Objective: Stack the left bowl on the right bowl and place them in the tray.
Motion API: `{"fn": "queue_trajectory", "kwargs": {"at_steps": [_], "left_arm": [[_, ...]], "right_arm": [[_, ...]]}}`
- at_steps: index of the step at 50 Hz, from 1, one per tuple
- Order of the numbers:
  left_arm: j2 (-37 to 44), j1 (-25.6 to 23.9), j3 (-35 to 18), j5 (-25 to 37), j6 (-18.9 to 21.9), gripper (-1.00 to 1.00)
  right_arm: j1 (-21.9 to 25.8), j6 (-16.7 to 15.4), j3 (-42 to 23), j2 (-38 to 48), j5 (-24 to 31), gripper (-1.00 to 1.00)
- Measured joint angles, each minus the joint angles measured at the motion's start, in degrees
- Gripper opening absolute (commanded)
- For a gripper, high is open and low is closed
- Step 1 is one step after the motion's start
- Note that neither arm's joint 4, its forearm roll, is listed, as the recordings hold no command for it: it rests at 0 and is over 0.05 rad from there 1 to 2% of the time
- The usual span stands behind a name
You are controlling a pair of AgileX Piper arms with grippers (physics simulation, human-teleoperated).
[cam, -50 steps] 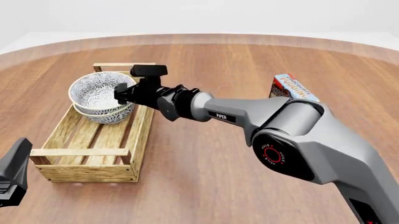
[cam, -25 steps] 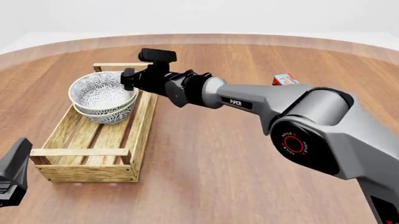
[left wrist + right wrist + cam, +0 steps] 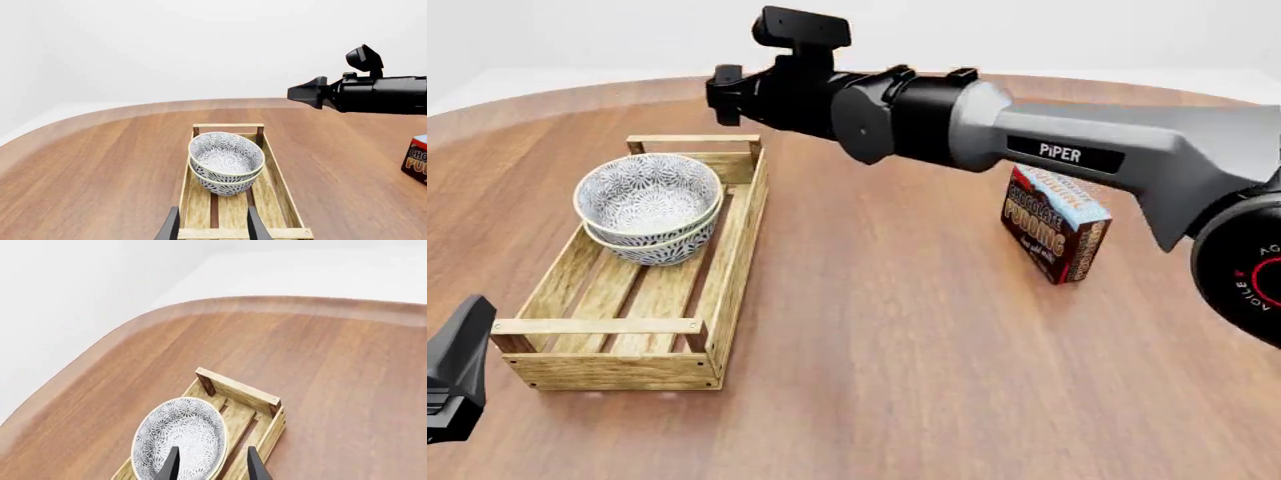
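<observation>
Two patterned blue-and-white bowls sit nested, the upper bowl (image 3: 647, 196) inside the lower bowl (image 3: 667, 246), in the far half of the light-wood tray (image 3: 614, 345) at the table's left. They also show in the left wrist view as the stacked bowls (image 3: 225, 161) in the tray (image 3: 280, 192). My right gripper (image 3: 718, 95) hangs open and empty, high above the tray's far end and apart from the bowls; its view looks down on the top bowl (image 3: 179, 437) between its fingers (image 3: 171, 464). My left gripper (image 3: 212, 229) is open and empty at the tray's near end.
A chocolate pudding box (image 3: 1054, 225) stands upright on the table right of centre, under my right arm (image 3: 1054, 130). The round wooden table's far edge (image 3: 961, 82) curves behind. My left gripper (image 3: 457, 368) sits at the near left corner.
My right gripper has risen and drawn back from the bowls' rim to well above the tray's far end. The arm lifted, uncovering the pudding box. Bowls and left arm stayed put.
</observation>
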Motion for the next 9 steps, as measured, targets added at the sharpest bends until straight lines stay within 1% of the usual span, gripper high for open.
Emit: {"fn": "queue_trajectory", "kwargs": {"at_steps": [9], "left_arm": [[0.00, 0.00, 0.00, 0.00, 0.00, 1.00]], "right_arm": [[-0.18, -2.16, 6.42, -8.00, -0.12, 1.00]]}}
